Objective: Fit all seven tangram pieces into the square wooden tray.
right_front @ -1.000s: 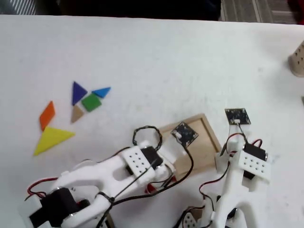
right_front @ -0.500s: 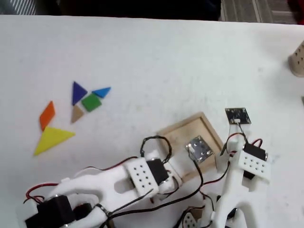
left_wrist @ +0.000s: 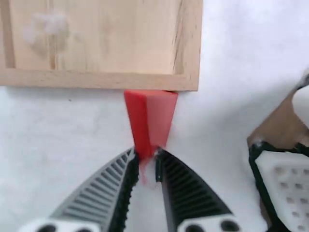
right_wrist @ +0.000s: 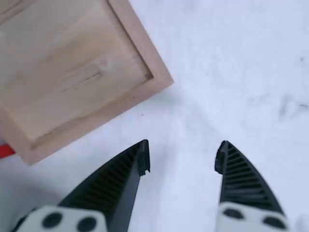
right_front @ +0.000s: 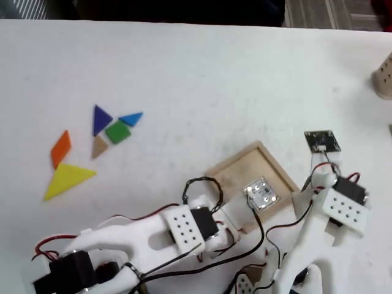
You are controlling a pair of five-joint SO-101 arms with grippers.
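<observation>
The square wooden tray [right_front: 245,168] lies empty near the table's front, between my two arms. My left gripper [left_wrist: 147,157] is shut on a red tangram piece [left_wrist: 149,113], held on edge with its far end against the outside of the tray's rim [left_wrist: 96,79]. My right gripper [right_wrist: 182,157] hangs open over bare table just off a corner of the tray [right_wrist: 150,53]. Far to the left lie the other pieces: a purple triangle [right_front: 101,118], a blue triangle [right_front: 131,117], a green square [right_front: 117,131], a tan triangle [right_front: 98,146], an orange parallelogram [right_front: 60,147] and a yellow triangle [right_front: 66,179].
A tan cylindrical object [right_front: 384,76] stands at the table's right edge. The right arm's base [left_wrist: 285,164] sits close beside the left gripper. Open white table stretches between the tray and the loose pieces.
The left arm's wrist has swung right along the tray's near side. The right arm has shifted right, away from the tray. The loose pieces have not moved.
</observation>
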